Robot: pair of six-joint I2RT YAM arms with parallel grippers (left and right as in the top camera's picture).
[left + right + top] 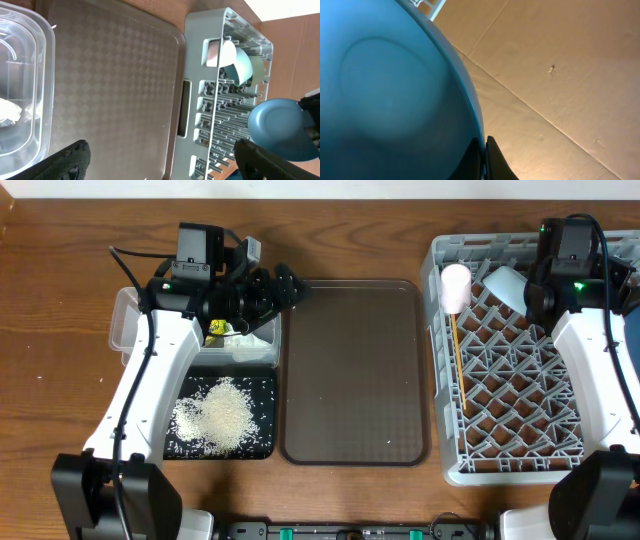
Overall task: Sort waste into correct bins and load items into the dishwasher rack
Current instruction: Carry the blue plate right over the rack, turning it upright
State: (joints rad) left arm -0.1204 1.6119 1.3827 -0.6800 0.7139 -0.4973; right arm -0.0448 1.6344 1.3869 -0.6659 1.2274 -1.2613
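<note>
While right tool point(484, 150) pinches round dark-blue plate point(385, 90) | left tool point(161, 159) gapes wide

We find the widest room over the brown serving tray point(350, 370), whose whole surface lies open. The middle and near rows of the dishwasher rack point(520, 410) stand open too. Its left column is taken by a pink cup point(455, 285) and a wooden stick point(459, 365), and its far rows by a light-blue bowl point(503, 283). The right arm point(600, 370) runs along its right side, where the right gripper point(484, 150) pinches the dark-blue plate point(277, 127). The left arm point(150, 380) covers the clear tub point(125, 320) and the left edge of the black tray point(262, 442).
</note>
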